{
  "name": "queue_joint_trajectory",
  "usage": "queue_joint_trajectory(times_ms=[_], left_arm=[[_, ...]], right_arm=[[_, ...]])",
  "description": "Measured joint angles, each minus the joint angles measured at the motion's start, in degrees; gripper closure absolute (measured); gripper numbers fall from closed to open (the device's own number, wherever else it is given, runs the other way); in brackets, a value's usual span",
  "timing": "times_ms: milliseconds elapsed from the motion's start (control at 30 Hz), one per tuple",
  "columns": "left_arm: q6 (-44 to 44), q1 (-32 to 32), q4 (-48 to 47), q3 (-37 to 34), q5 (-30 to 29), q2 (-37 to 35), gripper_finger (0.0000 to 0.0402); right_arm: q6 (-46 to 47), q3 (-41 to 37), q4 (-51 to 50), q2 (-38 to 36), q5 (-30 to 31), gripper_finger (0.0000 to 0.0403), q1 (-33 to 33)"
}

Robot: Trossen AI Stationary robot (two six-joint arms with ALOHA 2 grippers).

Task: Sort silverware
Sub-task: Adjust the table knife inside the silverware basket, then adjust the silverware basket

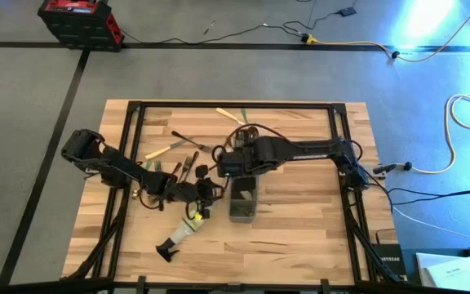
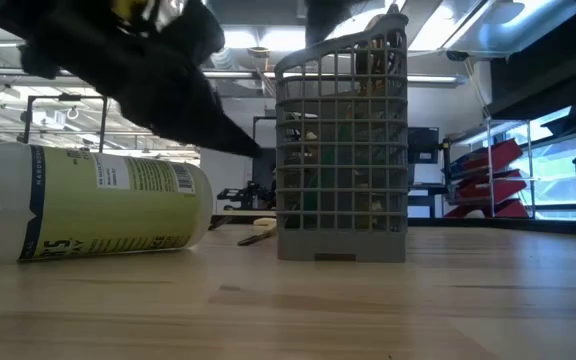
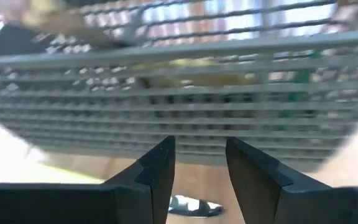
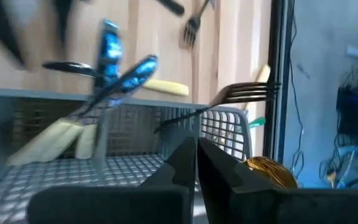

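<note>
The grey mesh caddy [image 1: 243, 204] stands upright on the table with several pieces of silverware in it: cream-handled pieces [image 4: 48, 146] and a dark fork [image 4: 247, 93] stick out above its rim. More silverware lies loose on the far half of the table: a cream-handled piece [image 1: 157, 152], a dark one [image 1: 190, 139] and another [image 1: 228, 114]. My left gripper [image 3: 201, 168] is open, low beside the caddy's left wall [image 3: 185, 106], with nothing between its fingers. My right gripper [image 4: 196, 149] is shut and empty, above the caddy's far side.
A spray bottle [image 2: 98, 210] with a yellow-green label lies on its side near the front edge, left of the caddy [image 2: 343, 150]. A small shiny piece [image 3: 191, 205] lies on the table below my left fingers. Bare wood [image 1: 300, 220] stretches to the caddy's right.
</note>
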Motion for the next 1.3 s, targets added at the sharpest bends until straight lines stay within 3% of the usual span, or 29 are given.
queue_joint_trajectory(times_ms=[100,367,567,800,900,1100,1300], left_arm=[[0.03,2.43,0.12,0.00,0.38,0.00,0.0273],[2.70,8.60,-4.21,0.00,0.55,0.33,0.0273],[3.43,11.68,-4.84,1.06,5.12,2.00,0.0273],[6.88,11.70,-5.33,8.31,7.68,8.54,0.0273],[7.97,11.10,-6.93,11.08,7.25,11.00,0.0273],[9.67,11.33,-6.45,15.05,8.04,14.85,0.0273],[12.75,11.91,-6.49,19.90,8.24,18.51,0.0273]], right_arm=[[1.09,0.16,-0.20,-2.97,0.92,0.0402,2.96],[14.20,-4.24,-5.47,-11.55,13.91,0.0403,12.66],[22.51,-18.10,-3.83,-18.49,15.05,0.0403,16.79],[23.84,-43.57,16.63,-31.31,7.52,0.0403,17.93],[26.19,-51.84,22.53,-37.49,7.64,0.0403,19.50],[39.50,-61.85,22.45,-47.25,13.15,0.0403,24.86],[47.46,-67.80,24.74,-49.33,14.91,0.0403,30.75]])
